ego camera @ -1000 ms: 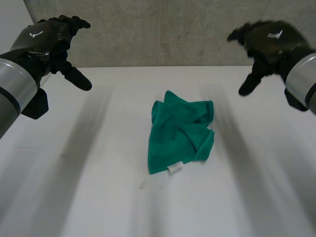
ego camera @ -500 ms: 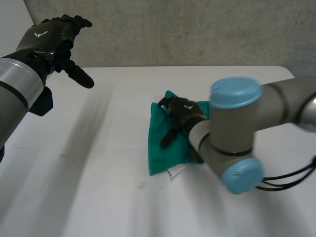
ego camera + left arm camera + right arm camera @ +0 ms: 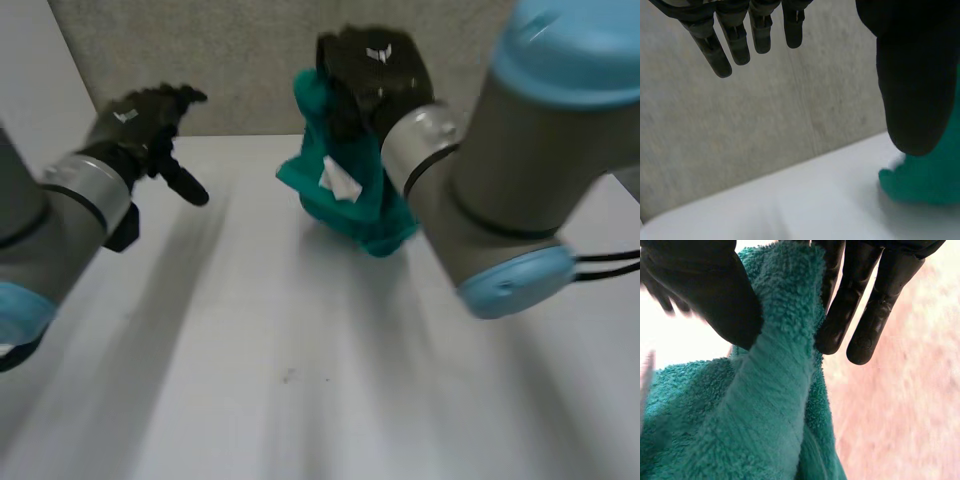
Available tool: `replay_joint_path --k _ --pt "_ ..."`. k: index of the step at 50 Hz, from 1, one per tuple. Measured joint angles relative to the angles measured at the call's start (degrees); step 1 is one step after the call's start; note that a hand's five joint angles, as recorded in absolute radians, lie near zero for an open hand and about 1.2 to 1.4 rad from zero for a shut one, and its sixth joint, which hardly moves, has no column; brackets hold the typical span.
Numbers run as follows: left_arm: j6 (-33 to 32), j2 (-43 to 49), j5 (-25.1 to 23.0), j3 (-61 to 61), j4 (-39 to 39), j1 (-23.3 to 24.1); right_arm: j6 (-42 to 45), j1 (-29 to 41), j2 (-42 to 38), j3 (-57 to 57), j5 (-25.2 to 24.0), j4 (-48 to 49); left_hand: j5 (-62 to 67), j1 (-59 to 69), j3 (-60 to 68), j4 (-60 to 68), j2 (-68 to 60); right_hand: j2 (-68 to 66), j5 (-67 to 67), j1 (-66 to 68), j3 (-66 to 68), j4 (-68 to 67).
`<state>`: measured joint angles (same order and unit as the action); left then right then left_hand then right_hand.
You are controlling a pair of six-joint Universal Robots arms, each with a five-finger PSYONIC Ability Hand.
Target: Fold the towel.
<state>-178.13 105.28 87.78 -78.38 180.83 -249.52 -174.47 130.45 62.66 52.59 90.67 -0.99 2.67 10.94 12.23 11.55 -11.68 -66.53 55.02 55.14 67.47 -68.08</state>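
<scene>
A green towel (image 3: 345, 195) hangs bunched above the back of the white table (image 3: 300, 380), a small white label on its front. My right hand (image 3: 372, 75) is shut on the towel's top. In the right wrist view the thumb and fingers (image 3: 842, 310) pinch a thick fold of the towel (image 3: 770, 405), and the rest drapes down below them. My left hand (image 3: 145, 125) hovers open over the table's back left, apart from the towel. In the left wrist view its fingers (image 3: 742, 37) are straight and spread, with a bit of the towel (image 3: 922, 180) beyond the thumb.
A grey wall (image 3: 250, 60) runs along the table's far edge. My right arm (image 3: 520, 160) reaches across the right half of the table, its elbow bulking large and close in the head view.
My right hand came down onto the crumpled towel in the middle, closed on it and lifted it up and back. The left hand shifted slightly inward and stayed open.
</scene>
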Motion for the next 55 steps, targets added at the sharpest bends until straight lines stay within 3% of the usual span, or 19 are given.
replay_joint_path --k 4,10,14,20,21,23,24,26,28,29,33,34,39,44,50,55 --pt "0.5 7.3 -0.9 0.7 1.6 0.7 5.3 -0.3 6.4 1.2 -6.6 -5.0 0.0 0.0 0.0 0.0 0.0 0.0 0.1 0.0 0.1 0.0" --pt "3.3 14.2 -4.3 2.3 2.0 3.2 7.4 -0.2 10.2 2.1 -10.9 -10.1 0.0 0.0 0.0 0.0 0.0 0.0 0.1 0.0 0.1 0.0" --pt "9.7 19.1 -10.4 3.8 1.9 5.8 7.5 -0.3 13.5 4.1 -15.3 -13.0 0.0 0.0 0.0 0.0 0.0 0.0 0.1 0.0 0.1 0.0" --pt "17.6 22.6 -17.0 5.0 2.1 8.1 7.0 -1.0 16.2 6.6 -17.8 -13.4 2.0 2.7 2.0 2.0 -2.0 0.0 0.1 0.0 0.1 0.0" --pt "18.5 23.0 -16.8 5.2 2.3 8.3 7.0 -1.4 16.4 6.9 -17.6 -13.3 13.2 15.6 13.2 13.3 -13.2 0.0 0.1 0.0 0.1 0.0" --pt "18.9 23.2 -16.3 5.4 2.6 8.5 6.9 -2.2 16.7 7.4 -17.2 -13.3 16.8 19.9 16.8 17.0 -16.9 0.0 0.1 0.0 0.1 0.0" --pt "19.4 23.3 -14.6 5.6 3.0 8.5 6.9 -3.4 17.0 8.0 -16.4 -13.3 35.0 41.9 35.4 35.7 -36.9 0.0 0.1 0.0 0.1 0.0" --pt "19.4 22.6 -10.6 5.8 3.5 8.3 7.0 -6.6 17.4 9.0 -14.3 -13.4 49.4 54.0 50.6 51.4 -51.9 0.0 0.1 0.0 0.1 0.0" --pt "19.3 22.0 -8.5 5.7 3.7 8.0 7.1 -7.8 17.5 9.4 -13.6 -13.4 50.1 54.0 51.5 52.5 -52.8 0.0 0.1 0.0 0.1 0.0" --pt "17.7 18.8 -3.1 4.6 4.1 6.4 7.4 -11.7 17.4 10.4 -11.7 -13.6 50.1 54.0 51.5 52.5 -52.8 0.0 0.1 0.0 0.1 0.0" --pt "15.8 15.1 -0.9 2.5 4.1 4.9 7.9 -14.5 16.8 11.2 -10.7 -13.7 50.9 54.0 55.2 56.9 -56.4 0.0 0.1 0.0 0.1 0.0" --pt "13.1 10.5 -1.1 -0.7 3.9 3.6 8.7 -16.8 15.2 12.2 -10.1 -13.8 50.8 54.0 55.6 57.0 -56.5 0.0 0.1 0.0 0.1 0.0" --pt "9.1 4.4 -5.1 -6.1 2.6 2.8 9.6 -17.9 13.3 12.9 -9.9 -13.9 50.9 54.0 55.9 57.0 -56.6 0.0 0.1 0.0 0.1 0.0" --pt "4.8 0.2 -10.0 -11.6 -0.4 3.7 13.8 -18.2 3.6 14.9 -9.6 -14.9 50.9 54.0 56.0 57.0 -56.7 0.0 0.1 0.0 0.1 0.0" --pt "2.5 4.2 -9.7 -10.8 -1.4 4.7 15.8 -17.6 -3.8 14.2 -9.4 -14.9 50.8 54.0 56.0 57.0 -56.7 0.0 0.1 0.0 0.1 0.0" --pt "-1.7 15.4 -5.3 -1.1 -1.3 5.2 16.4 -17.5 -9.3 11.5 -8.3 -12.8 50.9 54.0 56.0 57.0 -56.8 0.0 0.1 0.0 0.1 0.0"
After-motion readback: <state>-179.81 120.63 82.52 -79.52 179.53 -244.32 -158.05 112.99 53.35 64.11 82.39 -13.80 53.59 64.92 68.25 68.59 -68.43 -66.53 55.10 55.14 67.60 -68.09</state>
